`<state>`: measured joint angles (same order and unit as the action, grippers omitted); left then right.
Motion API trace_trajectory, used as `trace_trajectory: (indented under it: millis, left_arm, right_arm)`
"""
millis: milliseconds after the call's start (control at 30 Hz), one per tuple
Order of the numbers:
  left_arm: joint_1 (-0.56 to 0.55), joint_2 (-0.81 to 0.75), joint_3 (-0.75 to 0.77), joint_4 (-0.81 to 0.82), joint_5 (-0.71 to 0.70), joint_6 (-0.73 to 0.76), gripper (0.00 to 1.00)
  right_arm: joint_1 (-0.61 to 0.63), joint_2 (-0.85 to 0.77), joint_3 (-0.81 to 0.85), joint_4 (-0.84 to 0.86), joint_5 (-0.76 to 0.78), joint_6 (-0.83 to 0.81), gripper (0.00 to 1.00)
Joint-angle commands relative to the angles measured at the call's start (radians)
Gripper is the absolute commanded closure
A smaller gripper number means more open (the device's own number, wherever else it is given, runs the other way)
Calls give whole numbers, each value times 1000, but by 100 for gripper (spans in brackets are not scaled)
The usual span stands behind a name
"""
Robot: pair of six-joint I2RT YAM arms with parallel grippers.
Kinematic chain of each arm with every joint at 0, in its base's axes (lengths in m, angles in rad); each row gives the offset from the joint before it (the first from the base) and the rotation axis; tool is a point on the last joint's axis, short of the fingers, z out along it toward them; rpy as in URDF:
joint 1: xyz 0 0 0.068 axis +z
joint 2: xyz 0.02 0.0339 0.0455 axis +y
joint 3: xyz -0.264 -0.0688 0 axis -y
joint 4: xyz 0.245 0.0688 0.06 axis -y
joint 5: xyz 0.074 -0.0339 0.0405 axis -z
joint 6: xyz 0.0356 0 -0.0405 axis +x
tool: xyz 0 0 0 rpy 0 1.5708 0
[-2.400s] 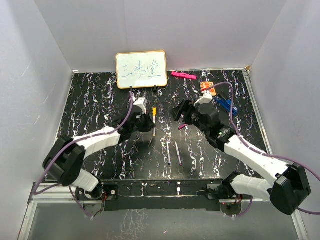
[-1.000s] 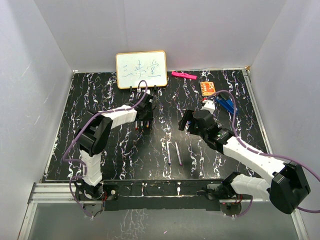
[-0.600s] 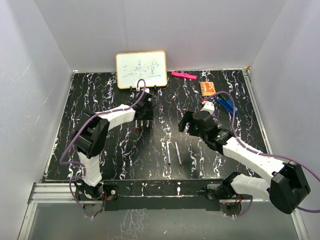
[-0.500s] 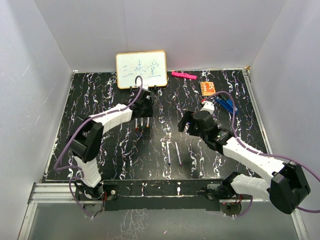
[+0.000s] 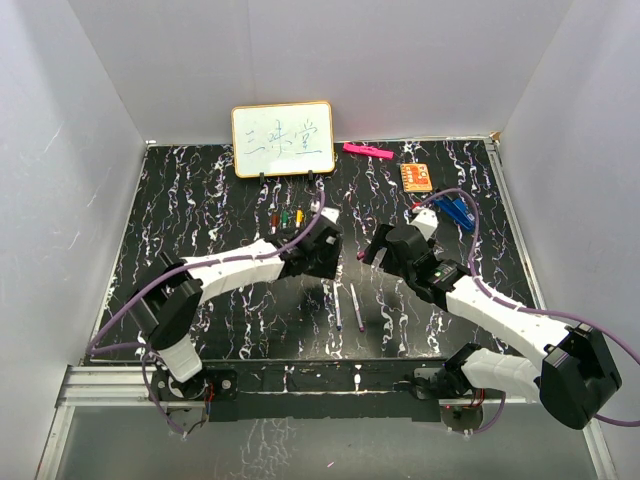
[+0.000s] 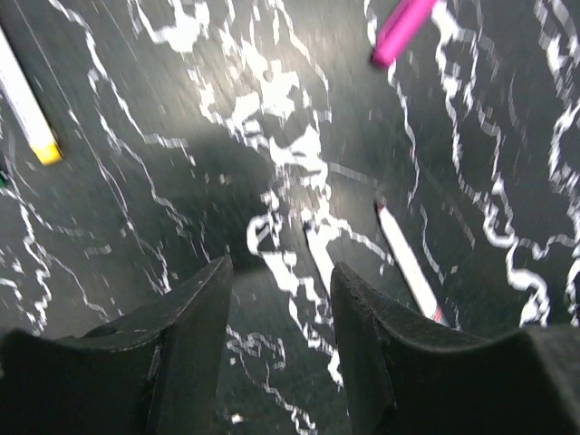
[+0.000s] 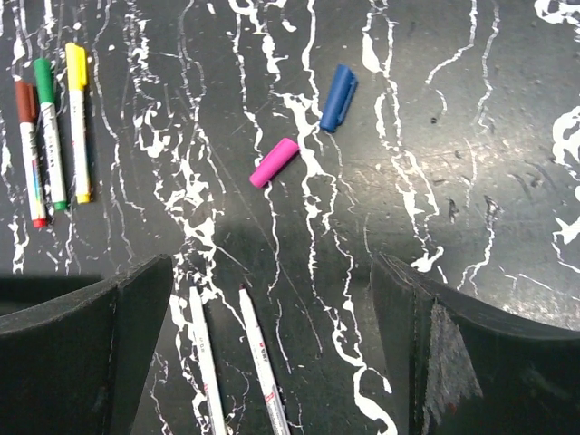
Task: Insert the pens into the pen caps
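Left of centre on bench (image 5: 180, 200), toward far edge: red-capped pen (image 7: 30, 154), green-capped pen (image 7: 51, 136), yellow-capped pen (image 7: 79, 127), side by side, roughly parallel. Left gripper (image 6: 281, 272) low over mid-bench, jaws moderately parted, nothing between them. Just right of it, toward near edge: bare pen (image 7: 207, 362) beside second bare pen (image 7: 263, 362), not touching, both uncapped. Magenta cap (image 7: 274, 162) and blue cap (image 7: 338, 97) loose right of centre, apart from each other and from both bare pens. Right gripper (image 7: 272, 267) over that area, jaws spread wide, empty.

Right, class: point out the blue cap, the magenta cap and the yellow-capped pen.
blue cap (image 7: 338, 97): right wrist view, mid-body.
magenta cap (image 7: 274, 162): right wrist view, mid-body.
yellow-capped pen (image 7: 80, 127): right wrist view, white barrel.
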<state>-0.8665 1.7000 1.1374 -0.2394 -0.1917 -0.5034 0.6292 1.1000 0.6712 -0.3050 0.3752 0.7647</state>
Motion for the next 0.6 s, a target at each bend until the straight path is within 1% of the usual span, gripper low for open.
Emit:
trace_trajectory:
  millis: [0,167,267,567]
  left_arm:
    - [-61,-96,-41,-91,-12,-51,53]
    - [-134,-98,-77,-118,-27,-96,52]
    - [-157,-84,-76,-110,-18,-110,52]
    - [-196,0,-30,-108,-2,-102,51]
  right_arm:
    - [3,-23,-2,-39,89,74,11]
    - [3,-47,-19,-75,159,127,12]
    - [3,-64,-39,-84,206,137,12]
    - [4,-85,-56,-127,243,168,12]
